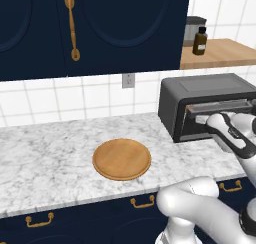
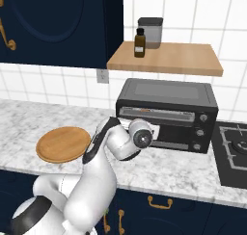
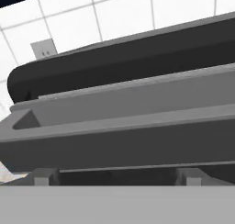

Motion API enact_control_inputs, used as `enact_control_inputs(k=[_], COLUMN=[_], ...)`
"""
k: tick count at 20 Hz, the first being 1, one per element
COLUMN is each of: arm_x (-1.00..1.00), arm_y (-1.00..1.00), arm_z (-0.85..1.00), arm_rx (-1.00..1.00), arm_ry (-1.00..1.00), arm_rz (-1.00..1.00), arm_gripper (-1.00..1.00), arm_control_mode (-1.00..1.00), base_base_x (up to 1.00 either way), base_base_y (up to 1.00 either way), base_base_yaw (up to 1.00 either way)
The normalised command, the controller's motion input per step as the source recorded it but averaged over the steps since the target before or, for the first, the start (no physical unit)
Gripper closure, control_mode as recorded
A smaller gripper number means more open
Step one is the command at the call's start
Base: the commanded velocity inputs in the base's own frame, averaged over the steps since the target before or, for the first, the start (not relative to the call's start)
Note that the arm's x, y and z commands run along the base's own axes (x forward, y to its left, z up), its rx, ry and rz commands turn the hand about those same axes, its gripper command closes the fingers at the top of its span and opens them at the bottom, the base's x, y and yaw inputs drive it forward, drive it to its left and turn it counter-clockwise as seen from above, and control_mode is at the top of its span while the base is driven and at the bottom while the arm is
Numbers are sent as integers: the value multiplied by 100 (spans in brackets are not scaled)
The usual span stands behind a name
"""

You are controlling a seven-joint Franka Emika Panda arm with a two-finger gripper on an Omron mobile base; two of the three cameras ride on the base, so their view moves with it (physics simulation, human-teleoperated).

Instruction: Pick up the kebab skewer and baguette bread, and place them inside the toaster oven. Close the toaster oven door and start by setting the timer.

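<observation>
So at this point the round light-wood board [image 1: 121,159] off to the left on the white marbled tabletop [image 1: 45,153] had nothing lying on it, and I couldn't spot the kebab skewer or the baguette anywhere out in the open. My guess was they'd gone inside the oven, though I couldn't actually see in to confirm.

My claw [image 3: 117,177] was shoved right up against the front of the dark grey boxy toaster oven [image 2: 166,113], its two fingers spread wide apart with nothing between them. The hand camera was staring straight at the grey horizontal bar handle [image 3: 137,106] along the top of the toaster oven door [image 2: 159,128], practically touching it. From the side cameras the door looked upright or nearly so; I couldn't say if it was fully latched.

So I figured I was on the door-closing step. Next thing needed: a firm push to seat the door, then slide over to the small round knobs [image 2: 203,118] on the right for the timer. Small targets, those.
</observation>
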Motion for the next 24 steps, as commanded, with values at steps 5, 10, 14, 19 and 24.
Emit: enact_control_inputs(k=[5,10,14,19,24], arm_x=[49,17,-25,-64,-45], arm_y=[0,0,-4,-21,-34], arm_z=[32,17,22,37,34], arm_rx=[0,0,0,0,0], arm_ry=[-12,-11,-10,-3,0], arm_rz=[-6,-5,-1,-1,-2], arm_gripper=[-100,-100,-100,-100,-100], arm_control_mode=[-100,-100,-100,-100,-100], base_base_x=[0,0,0,0,0], base_base_y=[0,0,0,0,0], base_base_yaw=[0,0,0,0,0])
